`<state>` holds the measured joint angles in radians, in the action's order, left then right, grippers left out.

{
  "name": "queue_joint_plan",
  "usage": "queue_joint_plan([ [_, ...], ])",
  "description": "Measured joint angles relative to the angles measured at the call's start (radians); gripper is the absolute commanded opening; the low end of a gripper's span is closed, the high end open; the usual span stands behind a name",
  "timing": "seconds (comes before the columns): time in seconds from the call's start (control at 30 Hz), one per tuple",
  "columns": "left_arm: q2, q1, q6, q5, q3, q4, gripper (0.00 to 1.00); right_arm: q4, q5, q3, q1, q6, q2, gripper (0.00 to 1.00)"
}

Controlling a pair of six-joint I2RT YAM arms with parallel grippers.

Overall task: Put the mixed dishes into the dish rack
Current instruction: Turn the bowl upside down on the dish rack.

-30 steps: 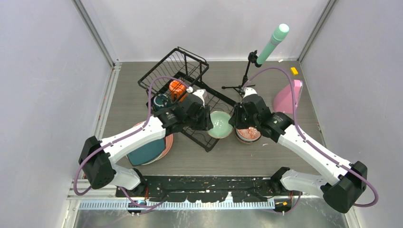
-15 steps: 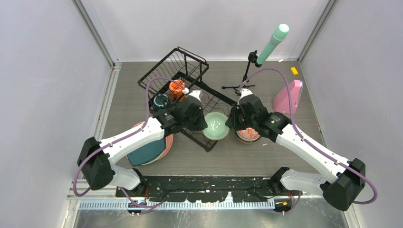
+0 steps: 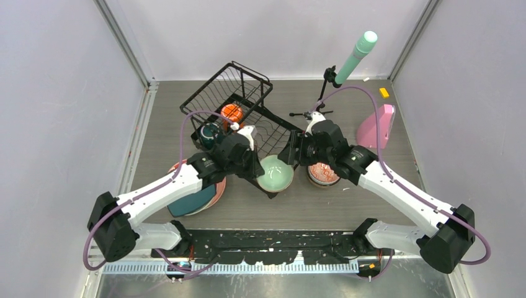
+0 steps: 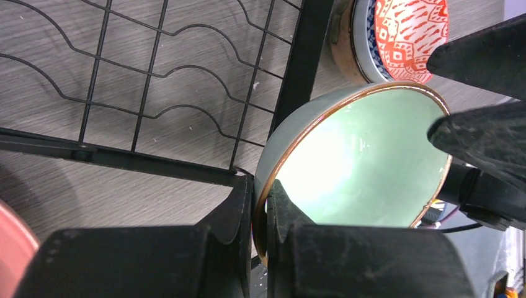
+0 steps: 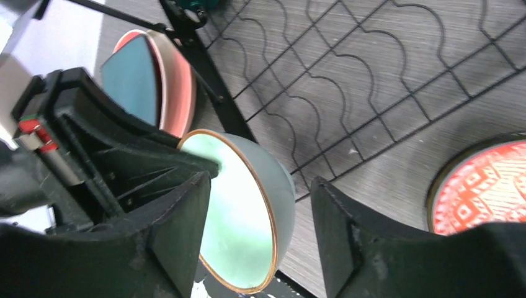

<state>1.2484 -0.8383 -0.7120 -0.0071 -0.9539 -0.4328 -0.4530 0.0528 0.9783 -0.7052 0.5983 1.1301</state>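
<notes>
A mint bowl [image 3: 275, 174] tips on its side over the near corner of the black wire dish rack [image 3: 248, 108]. My left gripper [image 4: 260, 198] is shut on the bowl's rim [image 4: 353, 167], one finger inside and one outside. My right gripper [image 5: 260, 230] is open, its fingers standing apart on either side of the mint bowl [image 5: 245, 217] without touching it. An orange mug [image 3: 231, 112] and a dark green mug [image 3: 209, 133] sit in the rack. A red-patterned bowl [image 3: 324, 174] stands on the table to the right. A teal plate [image 3: 193, 197] lies on a pink plate at the left.
A mint cylinder on a black tripod [image 3: 356, 56] stands behind the right arm. A pink wedge [image 3: 377, 127] and a small yellow piece [image 3: 384, 92] lie at the far right. The rack's raised basket [image 3: 231, 84] is at the far end.
My left gripper closed on the mint bowl's rim, then my right gripper opened and let go. The bowl has shifted toward the near left with the left arm.
</notes>
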Motion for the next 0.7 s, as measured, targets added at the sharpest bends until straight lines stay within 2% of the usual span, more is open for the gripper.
queue_joint_plan([
  [0.33, -0.116, 0.165, 0.012, 0.22, 0.099, 0.105, 0.0, 0.114, 0.151, -0.004, 0.021, 0.101, 0.019, 0.79],
  [0.53, -0.143, 0.252, -0.014, 0.399, 0.137, 0.201, 0.0, 0.219, 0.293, -0.063, 0.101, 0.205, -0.018, 0.81],
  [0.7, -0.148, 0.312, -0.044, 0.496, 0.146, 0.282, 0.0, 0.312, 0.406, -0.115, 0.18, 0.303, -0.058, 0.82],
])
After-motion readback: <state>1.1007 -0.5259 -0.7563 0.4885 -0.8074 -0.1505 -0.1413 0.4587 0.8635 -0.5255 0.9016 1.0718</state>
